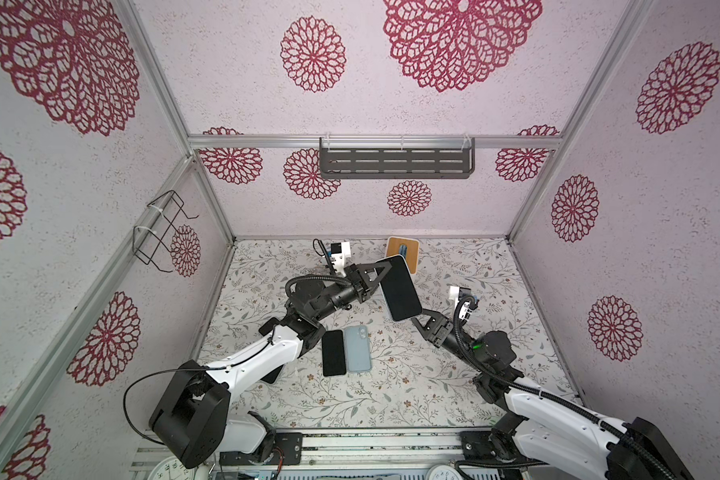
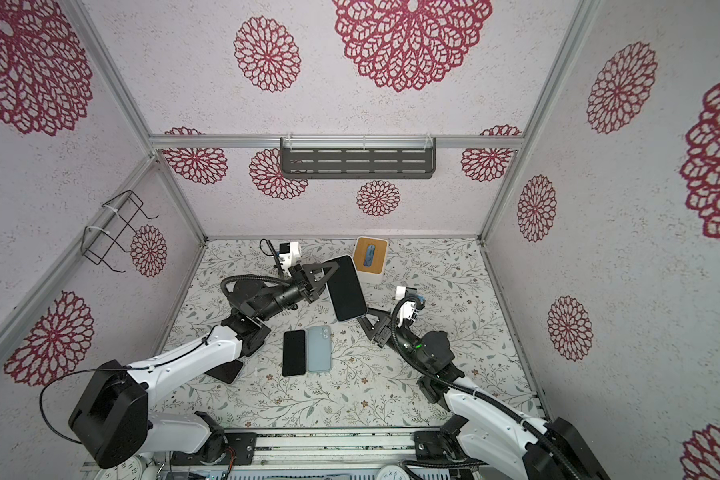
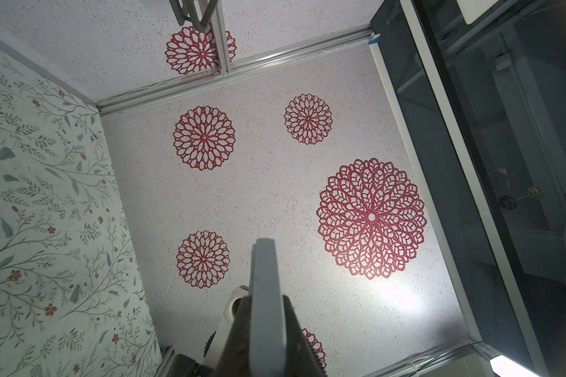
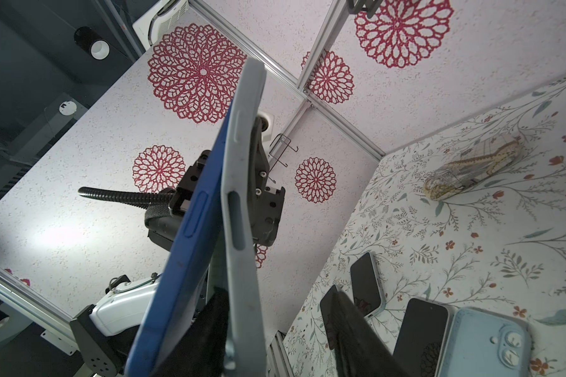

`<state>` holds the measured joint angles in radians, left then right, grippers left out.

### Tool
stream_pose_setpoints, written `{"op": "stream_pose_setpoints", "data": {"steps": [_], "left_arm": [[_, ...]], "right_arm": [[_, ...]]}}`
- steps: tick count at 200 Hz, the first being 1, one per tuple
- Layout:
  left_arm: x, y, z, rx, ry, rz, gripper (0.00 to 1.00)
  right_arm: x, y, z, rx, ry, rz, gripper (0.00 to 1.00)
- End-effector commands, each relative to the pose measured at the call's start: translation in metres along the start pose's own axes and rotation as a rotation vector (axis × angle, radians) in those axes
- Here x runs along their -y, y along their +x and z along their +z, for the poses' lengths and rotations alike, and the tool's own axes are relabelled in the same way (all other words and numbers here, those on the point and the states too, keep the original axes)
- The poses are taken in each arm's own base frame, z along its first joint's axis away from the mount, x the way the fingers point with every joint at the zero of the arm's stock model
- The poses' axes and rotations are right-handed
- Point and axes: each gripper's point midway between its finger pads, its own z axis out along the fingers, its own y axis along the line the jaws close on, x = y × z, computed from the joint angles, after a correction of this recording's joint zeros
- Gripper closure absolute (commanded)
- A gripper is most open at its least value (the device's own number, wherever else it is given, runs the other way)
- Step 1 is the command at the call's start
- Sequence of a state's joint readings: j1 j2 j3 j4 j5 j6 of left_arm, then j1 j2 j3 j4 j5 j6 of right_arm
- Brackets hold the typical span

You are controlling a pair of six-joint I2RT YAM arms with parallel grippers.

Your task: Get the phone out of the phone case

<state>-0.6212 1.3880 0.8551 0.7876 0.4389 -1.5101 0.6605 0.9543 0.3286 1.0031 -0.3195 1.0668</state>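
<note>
Floral table holds spares only; the task pair is up in the air over its middle, between the two arms, screen up in both top views. Step in hand, as I judge it: peeling, roughly mid-task. In the right wrist view the grey phone case and the dark blue phone are splayed apart at the near end and together at the far end, so the phone is partly out but not free. Left gripper is clamped tight on the far end of the case; the left wrist view shows the grey edge pinched between its fingers. Right gripper sits at the near end with jaws apart. One dark finger looks wedged into the gap between phone and case. The outer finger stands off the case back with table showing between, so nothing is gripped yet. The next move probably calls for closing on one of the two layers and pulling away from the left arm while the left holds firm, with care not to pinch both layers. Hard to tell: whether the left jaws catch the phone too or the case alone. The far-end seating is hidden behind the case. The right fingertips are covered by the phone in the top views. A dark phone under the left arm is half hidden. A clear patterned object on the table can't be identified.
</note>
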Motion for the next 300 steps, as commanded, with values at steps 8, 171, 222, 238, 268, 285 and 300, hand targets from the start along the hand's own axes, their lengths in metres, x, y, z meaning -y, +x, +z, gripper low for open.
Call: {"op": "stream_pose_setpoints", "data": {"steps": [8, 171, 222, 238, 268, 285, 300], "left_arm": [[0.026, 0.009, 0.001, -0.035, 0.086, 0.016, 1.0], [-0.068, 0.032, 0.002, -0.049, -0.214, 0.068, 0.21], [-0.08, 0.027, -0.02, -0.033, -0.376, 0.267, 0.13], [-0.084, 0.028, -0.025, -0.042, -0.409, 0.313, 0.12], [-0.084, 0.039, -0.032, -0.091, -0.468, 0.464, 0.1], [-0.085, 0.056, -0.036, -0.159, -0.52, 0.588, 0.1], [-0.09, 0.071, -0.037, -0.209, -0.522, 0.636, 0.09]], "right_arm": [[-0.015, -0.014, 0.001, 0.04, -0.046, -0.008, 0.58], [0.005, 0.004, -0.02, 0.004, 0.037, 0.095, 1.0], [0.04, 0.016, -0.034, 0.001, 0.186, 0.163, 1.0], [0.05, 0.021, -0.038, -0.003, 0.219, 0.191, 1.0], [0.07, 0.032, -0.043, -0.024, 0.301, 0.234, 1.0], [0.078, 0.036, -0.047, -0.028, 0.332, 0.246, 1.0], [0.079, 0.037, -0.049, -0.019, 0.326, 0.257, 1.0]]}}
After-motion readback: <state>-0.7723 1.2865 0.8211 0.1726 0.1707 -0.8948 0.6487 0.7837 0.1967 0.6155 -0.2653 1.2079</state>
